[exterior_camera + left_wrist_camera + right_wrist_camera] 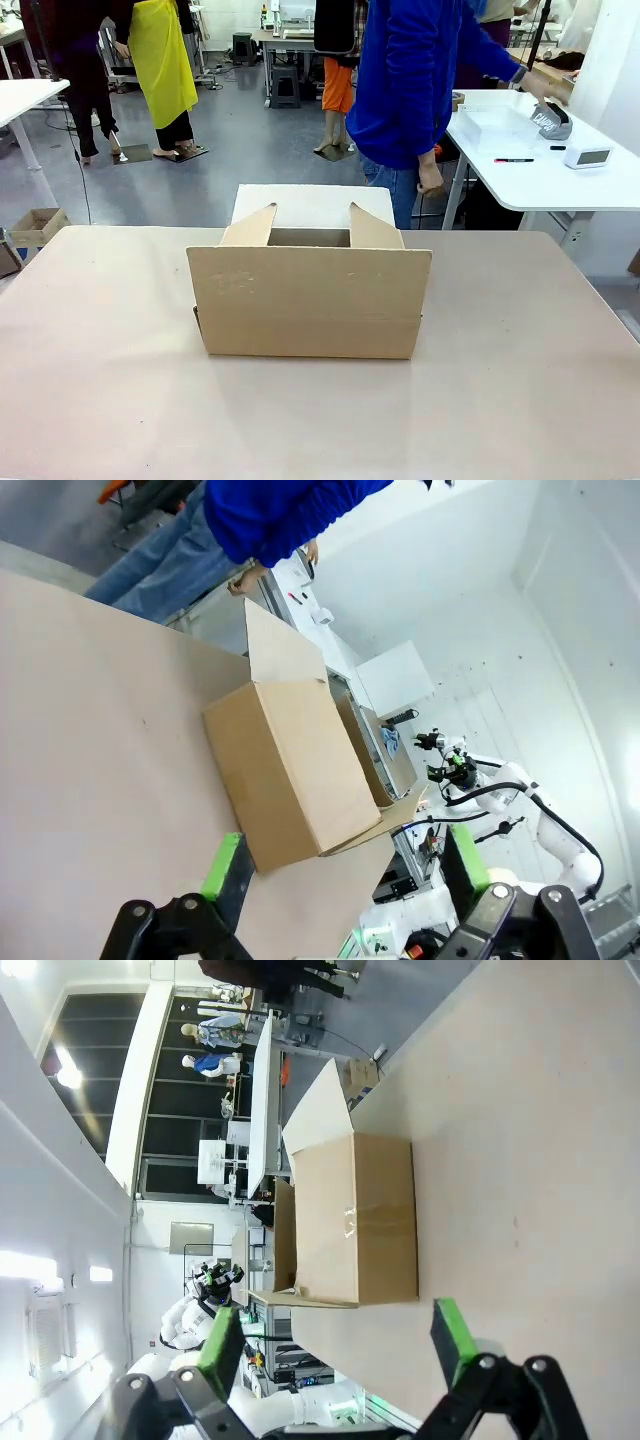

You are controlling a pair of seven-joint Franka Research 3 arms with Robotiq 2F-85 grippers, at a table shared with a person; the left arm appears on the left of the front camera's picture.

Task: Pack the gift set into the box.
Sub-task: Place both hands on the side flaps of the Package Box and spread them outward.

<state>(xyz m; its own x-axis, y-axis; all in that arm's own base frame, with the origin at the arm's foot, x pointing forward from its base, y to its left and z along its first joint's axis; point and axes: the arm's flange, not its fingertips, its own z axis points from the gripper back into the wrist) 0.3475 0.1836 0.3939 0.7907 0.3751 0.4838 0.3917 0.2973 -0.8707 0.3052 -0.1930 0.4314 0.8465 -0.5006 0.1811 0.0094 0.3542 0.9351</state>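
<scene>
Brown cardboard box in the middle of the table, a bit nearer the far edge, flaps up, top open. Left gripper spread wide, holding nothing. Right gripper spread wide too, empty. Person in blue past the far edge. Looks like the very start. Best to come in from high up, go straight down between the flaps, slowly, no bumping the tall near one.

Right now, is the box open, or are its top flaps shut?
Open. The box stands upright on the table, flaps raised, the top opening showing between them. Contents: cannot tell.
</scene>
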